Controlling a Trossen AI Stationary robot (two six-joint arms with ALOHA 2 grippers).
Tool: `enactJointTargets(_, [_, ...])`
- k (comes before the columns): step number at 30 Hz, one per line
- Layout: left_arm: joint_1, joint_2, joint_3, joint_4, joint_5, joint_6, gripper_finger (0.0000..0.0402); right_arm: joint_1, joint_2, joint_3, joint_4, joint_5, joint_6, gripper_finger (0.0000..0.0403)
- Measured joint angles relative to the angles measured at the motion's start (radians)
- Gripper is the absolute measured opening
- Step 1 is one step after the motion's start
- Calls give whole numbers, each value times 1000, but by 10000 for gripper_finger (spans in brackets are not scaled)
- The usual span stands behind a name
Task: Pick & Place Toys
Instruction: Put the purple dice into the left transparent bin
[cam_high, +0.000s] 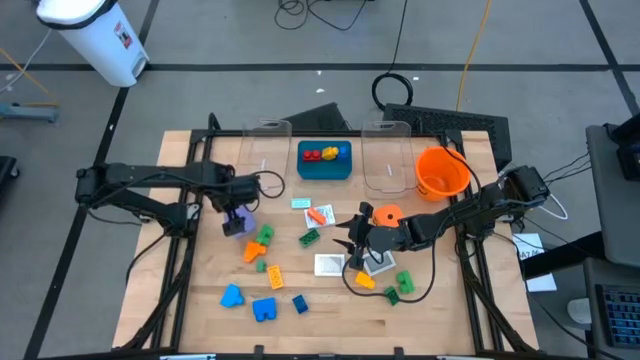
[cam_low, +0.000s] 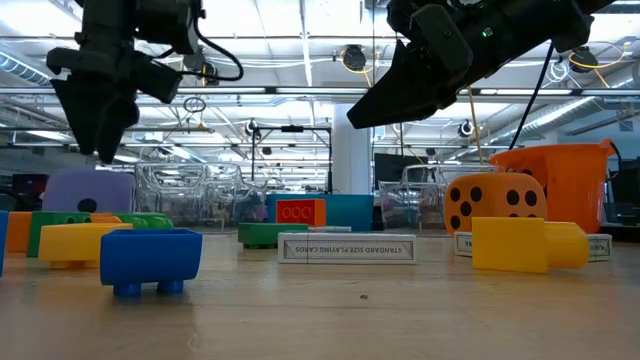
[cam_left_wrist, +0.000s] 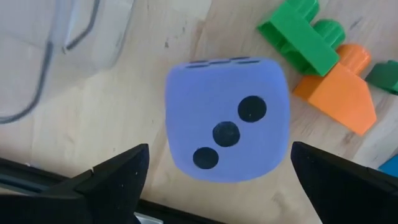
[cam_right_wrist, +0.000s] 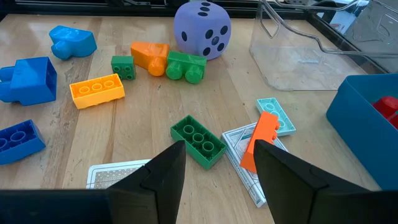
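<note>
Left gripper (cam_high: 236, 214) hung directly above the purple die (cam_high: 238, 224), fingers spread wide, nothing between them; in the left wrist view the die (cam_left_wrist: 227, 119) sat on the wooden table (cam_high: 200, 300) with its three-dot face up, clear of both fingers (cam_left_wrist: 115, 177). Just beside the die lay a green brick (cam_high: 265, 234) and an orange brick (cam_high: 253, 250). Nearer the front edge: a yellow brick (cam_high: 272, 277) and three blue pieces (cam_high: 264, 309). Mid-table: a green brick (cam_high: 309, 237), an orange brick (cam_high: 320, 215) lying on white cards (cam_high: 315, 217), and a teal brick (cam_high: 301, 203). At the back, a teal tray (cam_high: 324, 170) held red and yellow toys, flanked by two clear bins (cam_high: 266, 150). Right gripper (cam_high: 352, 238) hovered off the table near the middle, fingers partly apart, empty; the right wrist view showed the green brick (cam_right_wrist: 198, 141) ahead of it. Close to the right arm: orange die (cam_high: 387, 214), a card box (cam_high: 329, 264), a yellow piece (cam_high: 366, 281), green bricks (cam_high: 403, 281). Orange bowl (cam_high: 441, 173) stood at the back right
</note>
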Motion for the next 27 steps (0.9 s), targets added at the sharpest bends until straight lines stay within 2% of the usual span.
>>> enactJointTargets(5, [0, 0, -49, 39, 1, 9, 398, 0, 0, 0, 0, 0, 0, 185])
enactJointTargets(27, [1, 16, -54, 100, 7, 23, 400, 0, 0, 0, 0, 0, 0, 185])
